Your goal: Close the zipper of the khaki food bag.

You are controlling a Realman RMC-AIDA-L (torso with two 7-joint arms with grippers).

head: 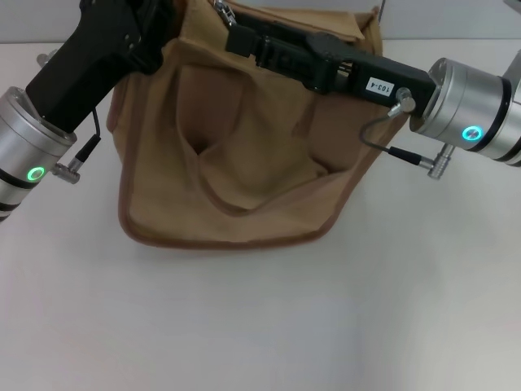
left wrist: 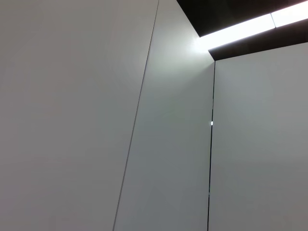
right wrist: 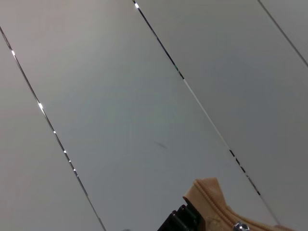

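Note:
The khaki food bag (head: 244,155) stands on the white table in the middle of the head view, one soft handle loop hanging down its front. Its top runs along the upper edge of the view, where a small silver piece of the zipper (head: 221,11) shows. My right gripper (head: 232,37) reaches from the right across the bag's top and ends just below that silver piece. My left gripper (head: 159,45) is against the bag's top left corner. The right wrist view shows a corner of khaki fabric (right wrist: 211,197) with a silver metal bit (right wrist: 238,225).
The white table (head: 260,326) spreads in front of and beside the bag. A grey cable loop (head: 378,134) hangs from the right wrist beside the bag's right side. The left wrist view shows only wall panels (left wrist: 96,120) and a ceiling light.

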